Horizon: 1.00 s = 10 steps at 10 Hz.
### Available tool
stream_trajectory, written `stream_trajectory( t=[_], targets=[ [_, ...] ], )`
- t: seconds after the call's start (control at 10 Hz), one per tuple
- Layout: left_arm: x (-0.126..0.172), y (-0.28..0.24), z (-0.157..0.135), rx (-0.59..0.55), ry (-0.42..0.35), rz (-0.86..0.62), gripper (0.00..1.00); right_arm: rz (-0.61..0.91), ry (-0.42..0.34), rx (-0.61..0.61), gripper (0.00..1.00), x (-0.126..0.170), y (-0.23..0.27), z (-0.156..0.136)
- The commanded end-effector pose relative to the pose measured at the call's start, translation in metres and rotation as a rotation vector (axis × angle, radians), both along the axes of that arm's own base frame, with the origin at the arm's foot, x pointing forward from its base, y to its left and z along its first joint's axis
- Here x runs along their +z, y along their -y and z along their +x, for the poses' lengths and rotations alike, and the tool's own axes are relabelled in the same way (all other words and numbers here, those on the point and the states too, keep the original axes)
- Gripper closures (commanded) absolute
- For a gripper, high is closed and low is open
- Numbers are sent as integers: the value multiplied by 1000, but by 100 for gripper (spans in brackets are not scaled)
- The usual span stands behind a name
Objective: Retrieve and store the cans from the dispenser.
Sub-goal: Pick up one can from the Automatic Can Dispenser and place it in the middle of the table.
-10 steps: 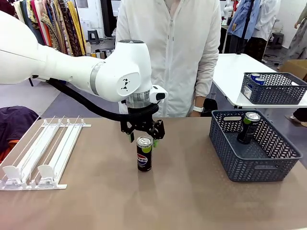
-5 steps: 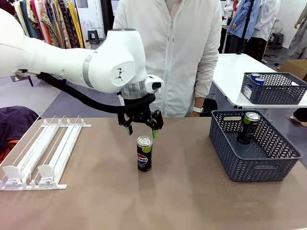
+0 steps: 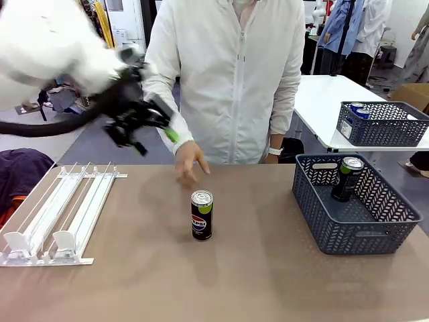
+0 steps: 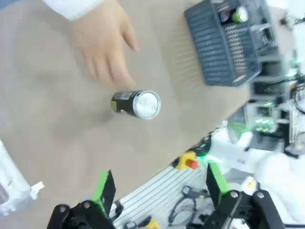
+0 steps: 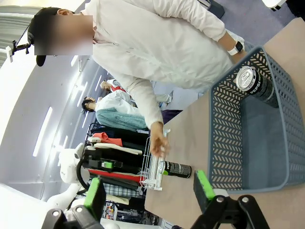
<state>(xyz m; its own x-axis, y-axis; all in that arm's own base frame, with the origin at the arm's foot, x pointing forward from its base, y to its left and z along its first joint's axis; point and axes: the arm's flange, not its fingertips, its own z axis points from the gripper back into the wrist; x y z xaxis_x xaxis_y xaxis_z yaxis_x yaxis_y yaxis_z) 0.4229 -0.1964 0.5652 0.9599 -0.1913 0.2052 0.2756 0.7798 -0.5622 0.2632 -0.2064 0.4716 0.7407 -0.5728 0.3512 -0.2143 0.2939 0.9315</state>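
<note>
the upright pepsi can (image 3: pixel 202 215): rigid, smooth, slippery, probably light; you grip it mid-body, with the left gripper (image 4: pixel 157 188) spread wide and empty.

can (image 3: pixel 202 215): I see black w/ green band, silver top (Pepsi logo)
basket (image 3: pixel 395 234): dk grey lattice
dispenser (image 3: pixel 57 215): white
</note>
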Motion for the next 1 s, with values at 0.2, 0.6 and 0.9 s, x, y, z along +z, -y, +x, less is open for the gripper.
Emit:
stream_trajectory(
  t=[0.2,0.6,0.9],
  targets=[
    [-15,-205,-19,206,4,-414,0,19,25,-10,0,3,-1,3],
    [-121,-329,-46,330,-91,-912,0,19,25,-10,0,3,-1,3],
    [-136,-328,-43,261,-140,-829,0,19,25,-10,0,3,-1,3]
  ],
)
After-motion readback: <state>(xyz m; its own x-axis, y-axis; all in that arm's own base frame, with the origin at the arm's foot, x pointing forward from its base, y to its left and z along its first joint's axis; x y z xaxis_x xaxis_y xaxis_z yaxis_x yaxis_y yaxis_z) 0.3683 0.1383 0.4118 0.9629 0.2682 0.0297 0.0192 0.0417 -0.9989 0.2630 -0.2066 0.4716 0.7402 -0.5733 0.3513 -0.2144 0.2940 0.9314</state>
